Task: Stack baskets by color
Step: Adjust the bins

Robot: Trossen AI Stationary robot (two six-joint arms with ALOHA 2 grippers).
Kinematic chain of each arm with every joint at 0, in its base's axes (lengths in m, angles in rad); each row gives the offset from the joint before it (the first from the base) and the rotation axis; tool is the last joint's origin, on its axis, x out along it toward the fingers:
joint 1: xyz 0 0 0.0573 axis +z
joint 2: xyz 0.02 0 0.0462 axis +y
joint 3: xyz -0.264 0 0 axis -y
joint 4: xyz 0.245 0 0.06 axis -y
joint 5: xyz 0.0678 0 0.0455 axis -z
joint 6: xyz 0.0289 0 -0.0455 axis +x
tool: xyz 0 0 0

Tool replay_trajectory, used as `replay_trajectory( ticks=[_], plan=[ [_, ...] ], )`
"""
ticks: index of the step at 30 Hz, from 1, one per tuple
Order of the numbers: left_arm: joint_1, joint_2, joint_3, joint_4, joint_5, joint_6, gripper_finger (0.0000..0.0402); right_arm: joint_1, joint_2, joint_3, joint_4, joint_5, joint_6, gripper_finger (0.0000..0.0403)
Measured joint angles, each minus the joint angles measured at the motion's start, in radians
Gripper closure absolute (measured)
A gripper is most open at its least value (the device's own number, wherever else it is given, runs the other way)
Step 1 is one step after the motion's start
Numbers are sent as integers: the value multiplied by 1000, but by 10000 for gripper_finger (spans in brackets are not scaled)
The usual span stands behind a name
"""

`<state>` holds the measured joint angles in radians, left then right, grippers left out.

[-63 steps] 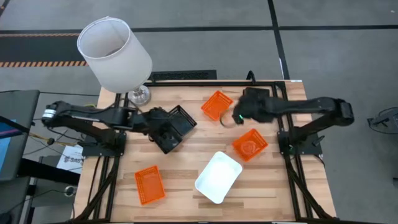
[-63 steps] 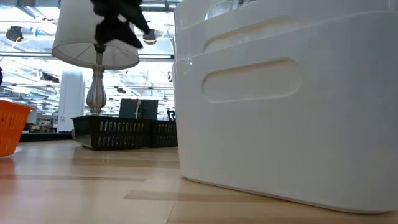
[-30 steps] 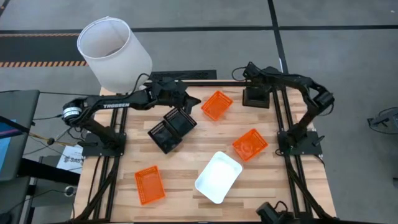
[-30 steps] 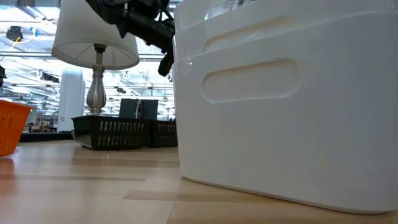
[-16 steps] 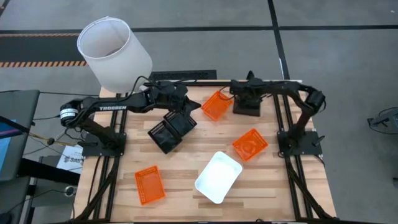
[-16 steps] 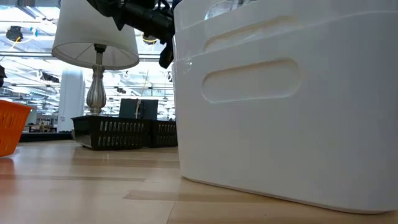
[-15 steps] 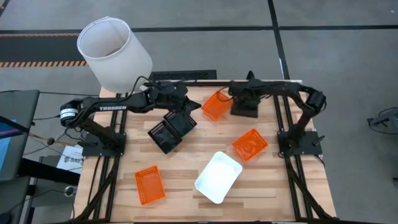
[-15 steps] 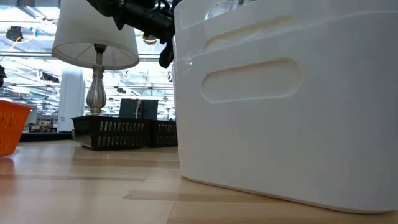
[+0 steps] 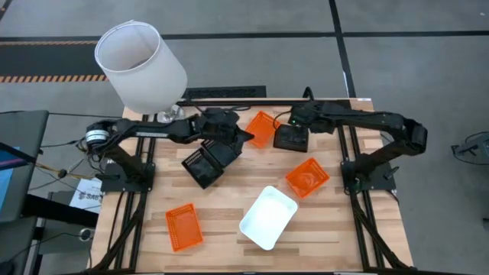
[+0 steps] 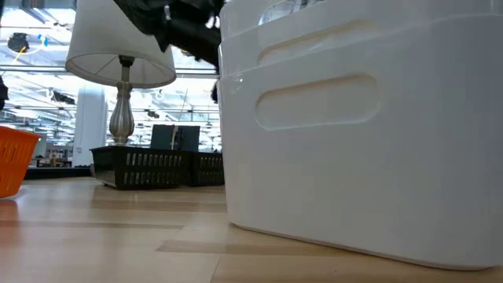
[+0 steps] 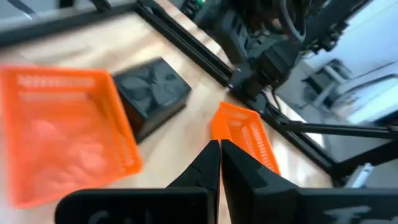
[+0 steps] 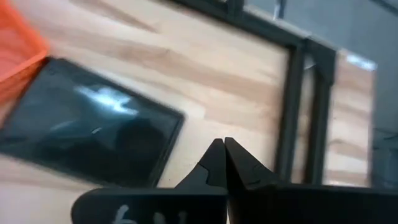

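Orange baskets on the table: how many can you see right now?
3. One orange basket sits at the far edge between the grippers, one toward the right side, one at the near left corner. Stacked ones could hide more.

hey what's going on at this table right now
A two-armed robot is sorting small baskets by color. Both arms reach over the far middle of the table. The left gripper and the right gripper both have their jaws shut and hold nothing. Between them lie an orange basket and a black basket. More black baskets sit under the left arm. Two other orange baskets and the white baskets lie apart, so the orange ones are not yet stacked.
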<state>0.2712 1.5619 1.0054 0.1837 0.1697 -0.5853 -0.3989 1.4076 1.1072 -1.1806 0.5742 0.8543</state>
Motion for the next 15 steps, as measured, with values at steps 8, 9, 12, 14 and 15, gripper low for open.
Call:
replay_trajectory(
  ticks=[8,9,12,14,15],
  plan=[
    [-9,241,227,-65,57,1,401,10,17,-19,-7,11,22,395],
    [-15,266,275,-142,39,37,401,12,20,-32,-9,11,26,395],
    [-29,330,426,-399,-85,141,401,9,19,-68,-29,12,38,397],
    [-31,370,502,-516,-156,200,401,9,13,-90,-26,18,39,397],
    [-31,391,533,-547,-176,221,402,7,5,-100,-27,28,42,397]
  ],
)
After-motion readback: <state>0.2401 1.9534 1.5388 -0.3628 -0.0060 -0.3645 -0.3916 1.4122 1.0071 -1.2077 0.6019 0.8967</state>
